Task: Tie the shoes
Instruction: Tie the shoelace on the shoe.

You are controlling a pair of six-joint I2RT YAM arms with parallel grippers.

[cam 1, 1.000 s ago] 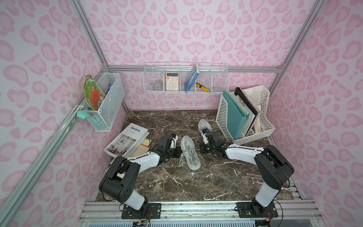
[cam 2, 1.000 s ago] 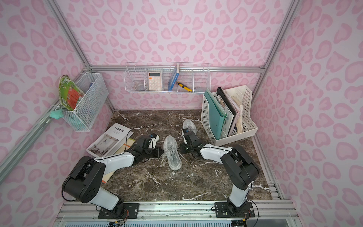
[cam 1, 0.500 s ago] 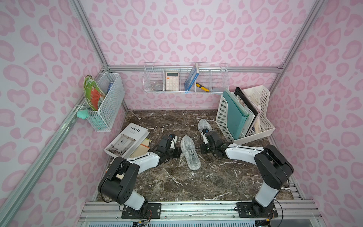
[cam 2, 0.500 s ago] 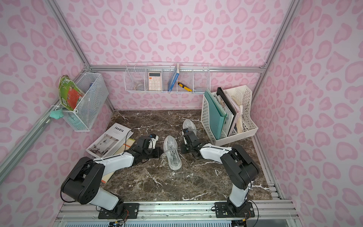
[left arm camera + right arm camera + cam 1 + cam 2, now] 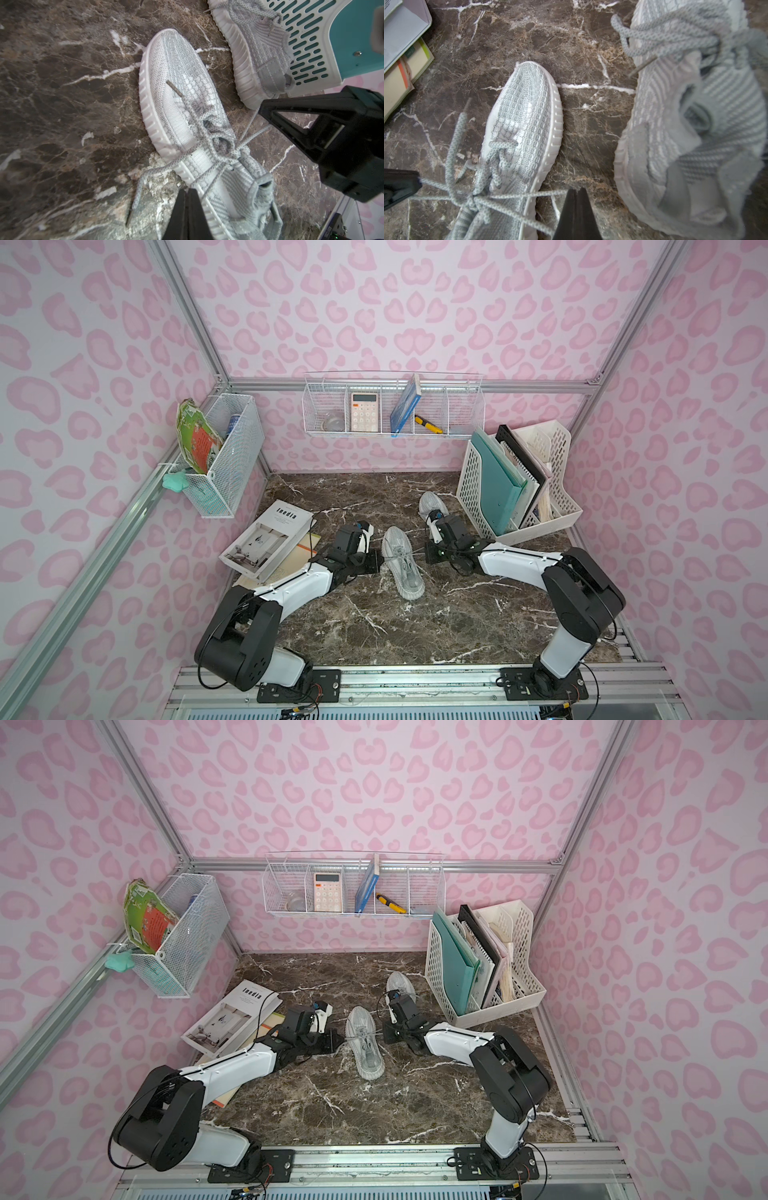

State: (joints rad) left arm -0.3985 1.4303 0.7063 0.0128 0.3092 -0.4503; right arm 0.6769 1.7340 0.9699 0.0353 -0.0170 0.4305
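Note:
One light grey knit shoe point(image 5: 402, 562) point(image 5: 365, 1048) lies mid-table between my two grippers, its laces crossed in a knot point(image 5: 232, 148) over the tongue. My left gripper point(image 5: 377, 562) point(image 5: 188, 190) is shut on a lace strand at the shoe's left side. On the shoe's other side my right gripper point(image 5: 428, 553) point(image 5: 576, 190) is shut on a strand drawn taut from the knot point(image 5: 473, 199). Two loose lace ends lie free, one on the toe point(image 5: 174, 89) and one on the table point(image 5: 135, 197). The second shoe point(image 5: 430, 504) point(image 5: 685, 124) sits behind my right gripper.
A white file organizer point(image 5: 519, 485) stands just right of the second shoe. A stack of books point(image 5: 268, 541) lies to the left, partly under my left arm. Wire baskets hang on the left wall point(image 5: 224, 456) and the back wall point(image 5: 392, 406).

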